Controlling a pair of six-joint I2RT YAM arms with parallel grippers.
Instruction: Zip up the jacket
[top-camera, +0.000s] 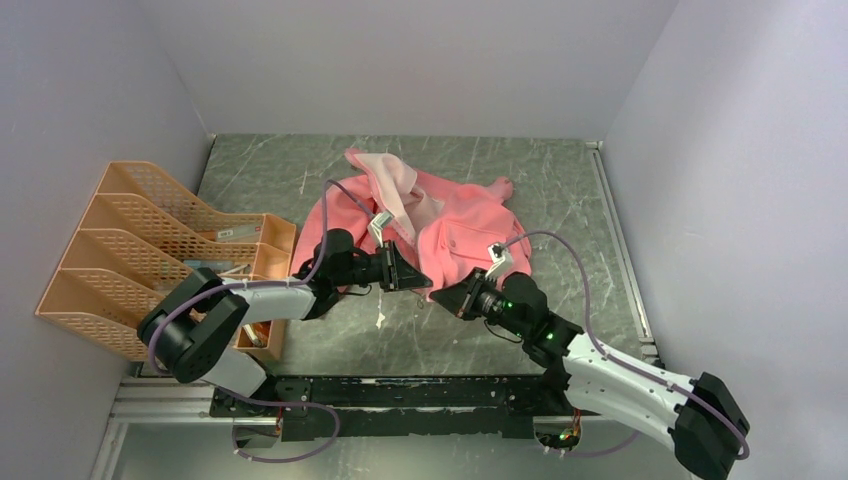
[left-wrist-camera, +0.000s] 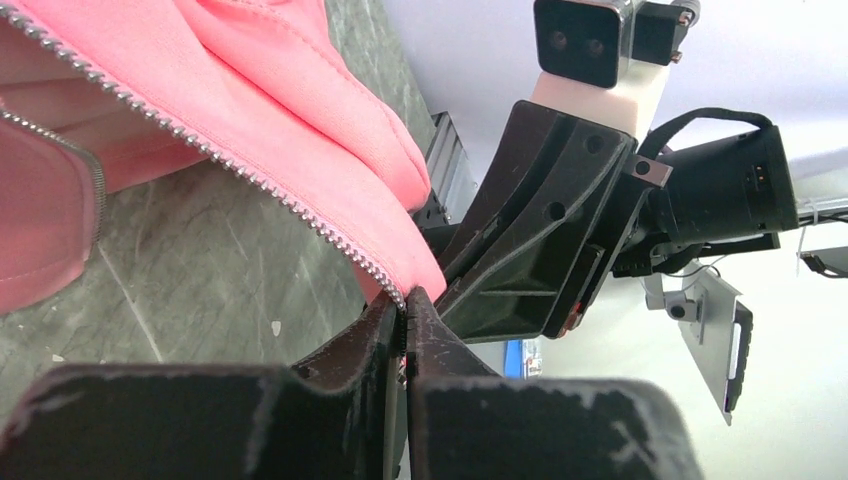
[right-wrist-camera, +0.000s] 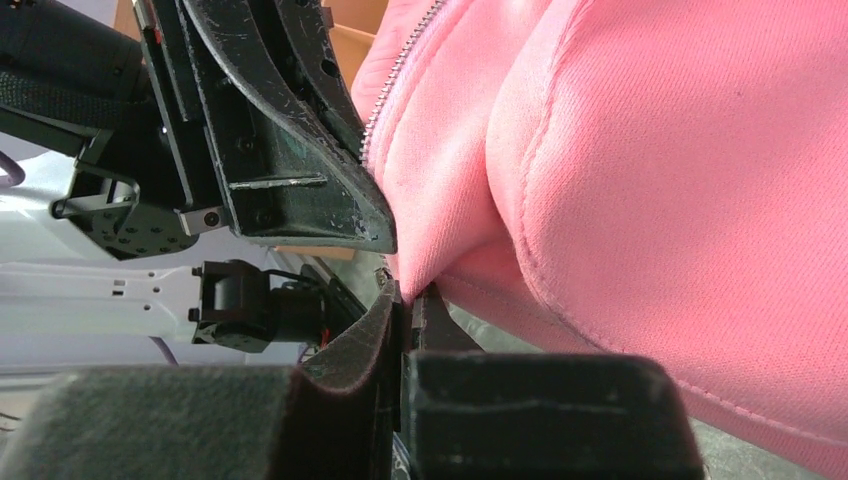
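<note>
The small salmon-pink fleece jacket (top-camera: 455, 225) lies rumpled and open at the upper middle of the overhead view on the grey-green marbled tabletop (top-camera: 570, 190). Its paler lining is turned out toward the top and its hem faces the arms. Both arms reach in to the middle of that hem. The left gripper (top-camera: 425, 280) has its fingers pressed together on the bottom end of one row of the light metal zipper (left-wrist-camera: 255, 183). In the left wrist view the teeth run from the upper left diagonally down into the pinch. The right gripper (top-camera: 440, 297) is likewise clamped tight on a fold of pink fabric at the hem just beside it, and the two fingertip pairs are nearly touching. This looks like the opening step: one lower end of the front is held so that it can be joined to the other. The next move calls for lining up the two zipper ends so that one seats in the other. The cloth near the pinch has to be kept taut, because slack fleece could bunch between the teeth. No slider or pull tab can be made out in any view, so it may first have to be found. At the left of the overhead view stands an orange plastic mesh file organiser (top-camera: 120, 215) with several slanted compartments. A few flat items sit at the low ends nearest the left arm, too small to identify.
</note>
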